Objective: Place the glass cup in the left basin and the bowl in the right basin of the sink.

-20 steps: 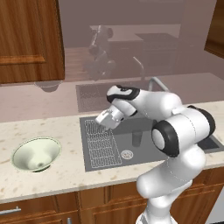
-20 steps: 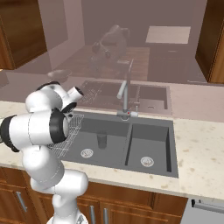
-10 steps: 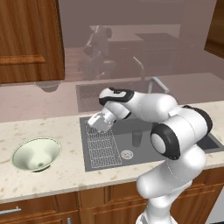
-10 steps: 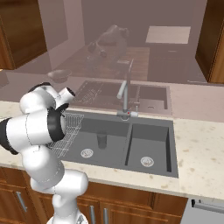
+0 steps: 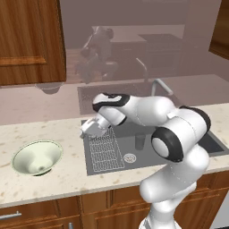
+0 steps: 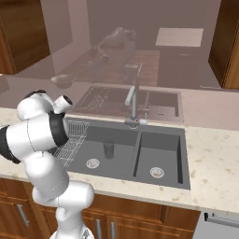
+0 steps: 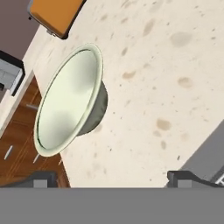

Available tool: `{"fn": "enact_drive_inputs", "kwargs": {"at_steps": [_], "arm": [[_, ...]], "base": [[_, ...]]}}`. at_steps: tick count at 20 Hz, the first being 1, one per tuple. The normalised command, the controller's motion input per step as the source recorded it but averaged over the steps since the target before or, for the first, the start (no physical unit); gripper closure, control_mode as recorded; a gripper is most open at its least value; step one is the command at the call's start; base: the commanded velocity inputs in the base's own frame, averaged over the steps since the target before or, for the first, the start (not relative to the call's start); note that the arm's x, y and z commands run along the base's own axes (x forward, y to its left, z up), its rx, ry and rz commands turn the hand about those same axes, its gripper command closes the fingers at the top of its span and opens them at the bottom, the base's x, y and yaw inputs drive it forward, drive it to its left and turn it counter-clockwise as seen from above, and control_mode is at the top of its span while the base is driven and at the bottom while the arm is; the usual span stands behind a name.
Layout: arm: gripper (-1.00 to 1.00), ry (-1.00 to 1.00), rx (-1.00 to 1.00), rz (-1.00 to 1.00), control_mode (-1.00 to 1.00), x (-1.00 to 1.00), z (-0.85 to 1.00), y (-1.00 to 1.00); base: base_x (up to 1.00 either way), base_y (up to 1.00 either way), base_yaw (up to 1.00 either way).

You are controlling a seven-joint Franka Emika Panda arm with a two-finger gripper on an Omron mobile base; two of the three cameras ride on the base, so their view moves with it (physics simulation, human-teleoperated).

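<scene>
A speckled countertop [image 5: 67, 179] carries the sink [image 6: 184, 158]. The glass cup [image 5: 140, 141] stands in the left basin [image 5: 112, 162]; the bowl [image 5: 36, 157] sits far left. The pincer [image 5: 88, 128], jaws apart, hovers between; its thin rim could slip a shallow grip.

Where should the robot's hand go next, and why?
Probably further left toward the bowl, which sits upright on the counter, apart from the sink. The glass cup already stands in the left basin, and the open end effector holds nothing.
</scene>
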Motion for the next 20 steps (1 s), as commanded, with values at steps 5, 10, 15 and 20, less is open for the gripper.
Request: {"fn": "enact_drive_inputs", "kwargs": {"at_steps": [5,10,15,20], "arm": [[-1.00,0.00,0.03,0.00,-1.00,0.00,-0.22,0.40],[-1.00,0.00,0.04,0.00,-1.00,0.00,-0.26,0.35],[-1.00,0.00,0.01,0.00,-1.00,0.00,-0.20,0.31],[-1.00,0.00,0.00,0.00,-1.00,0.00,-0.09,0.32]], "base": [[0.00,0.00,0.00],[0.00,0.00,0.00],[0.00,0.00,0.00],[0.00,0.00,0.00]]}}
